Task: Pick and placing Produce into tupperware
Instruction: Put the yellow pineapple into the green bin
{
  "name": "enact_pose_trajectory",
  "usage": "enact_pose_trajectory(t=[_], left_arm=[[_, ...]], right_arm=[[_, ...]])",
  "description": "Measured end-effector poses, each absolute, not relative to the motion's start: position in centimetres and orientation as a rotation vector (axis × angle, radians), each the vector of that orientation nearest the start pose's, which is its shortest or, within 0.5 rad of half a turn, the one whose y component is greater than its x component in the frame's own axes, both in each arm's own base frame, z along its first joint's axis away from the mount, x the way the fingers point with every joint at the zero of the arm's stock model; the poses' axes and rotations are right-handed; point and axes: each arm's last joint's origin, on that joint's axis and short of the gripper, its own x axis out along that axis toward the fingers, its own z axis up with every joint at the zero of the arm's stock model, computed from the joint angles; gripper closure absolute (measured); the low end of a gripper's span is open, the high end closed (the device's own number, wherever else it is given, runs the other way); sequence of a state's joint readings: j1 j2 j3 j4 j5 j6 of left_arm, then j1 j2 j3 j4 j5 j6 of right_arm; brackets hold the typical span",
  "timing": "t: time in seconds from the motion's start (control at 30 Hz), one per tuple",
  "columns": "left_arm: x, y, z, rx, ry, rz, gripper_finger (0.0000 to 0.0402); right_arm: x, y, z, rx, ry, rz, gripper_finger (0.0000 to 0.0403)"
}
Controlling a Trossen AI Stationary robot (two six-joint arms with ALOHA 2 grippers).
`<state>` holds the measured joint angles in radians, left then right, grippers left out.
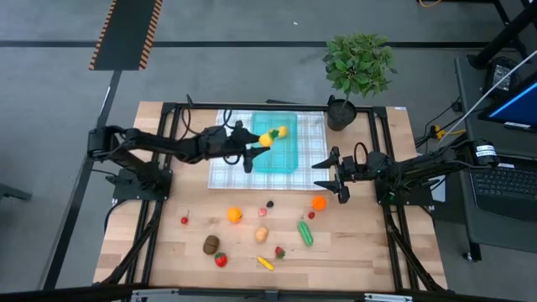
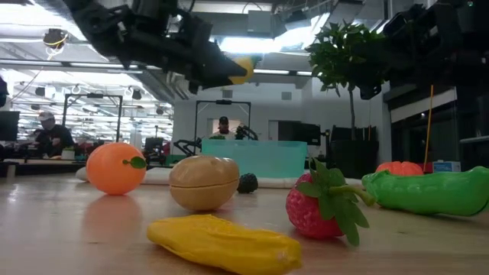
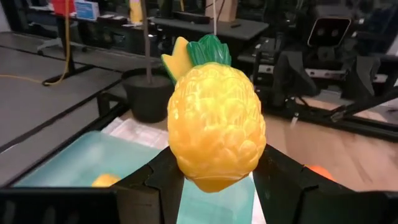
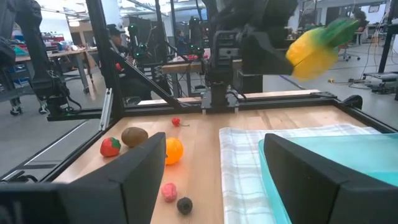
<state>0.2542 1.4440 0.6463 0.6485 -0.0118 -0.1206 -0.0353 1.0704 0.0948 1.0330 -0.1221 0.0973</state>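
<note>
- Carrying a bumpy yellow plastic toy pineapple with green crown, the left gripper clamps its lower body above the shallow translucent teal rectangular tupperware, likely ready to drop it.
- Its long axis follows the fingers, crown pointing away from the wrist.
- The right gripper waits open beside the container.

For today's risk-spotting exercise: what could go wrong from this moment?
1. The left gripper holds the bumpy yellow plastic pineapple only by its lower end; it might slip.
2. Released from this height above the translucent teal rectangular tupperware, it could bounce out onto the checked cloth.
</note>
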Motion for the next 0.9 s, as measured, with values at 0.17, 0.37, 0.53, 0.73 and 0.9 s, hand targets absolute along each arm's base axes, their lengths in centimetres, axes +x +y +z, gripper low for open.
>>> enact_pose_trajectory(t=[0.17,0.37,0.53,0.73,0.9], left_arm=[[29.6,8.8,21.8,-0.158,0.271,0.287,0.0242],[30.6,9.3,22.7,-0.135,0.474,0.281,0.0243],[30.9,9.3,24.5,-0.145,0.599,0.252,0.0242],[30.8,9.3,25.5,-0.139,0.672,0.25,0.0245],[31.1,9.4,25.5,-0.138,0.676,0.25,0.0243]], right_arm=[[17.7,-0.3,16.9,0.098,-0.025,0.089,0.013],[17.7,-0.3,16.5,0.1,0.01,0.089,0.013],[17.7,-0.3,16.4,0.102,0.024,0.088,0.013],[17.7,-0.3,16.4,0.102,0.024,0.088,0.013],[17.7,-0.3,16.4,0.103,0.024,0.087,0.013]])
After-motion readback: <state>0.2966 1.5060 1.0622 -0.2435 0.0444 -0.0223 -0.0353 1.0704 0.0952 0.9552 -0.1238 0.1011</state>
